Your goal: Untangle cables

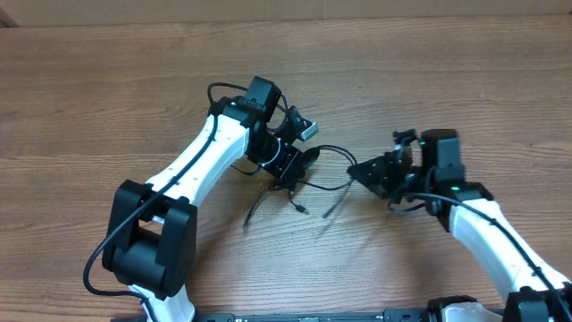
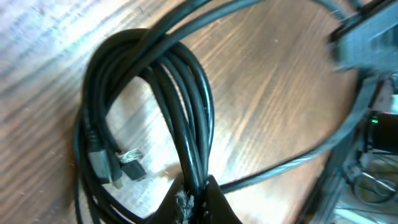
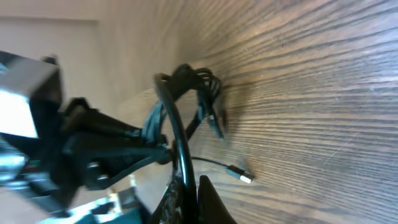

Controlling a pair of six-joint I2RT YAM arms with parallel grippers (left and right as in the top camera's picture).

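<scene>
Wood table (image 1: 107,107): cables (image 2: 186,106) stretched left-right, left jaws and right jaws both clamped on them.

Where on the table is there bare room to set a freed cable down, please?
The far strip of the table beyond both arms is bare, as is the near wood between the arm bases. The centre is crowded: the cables spread between the left gripper and right gripper.

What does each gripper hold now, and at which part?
The left gripper pinches the cables where several strands run together; the right gripper pinches a single cable along its length.
</scene>
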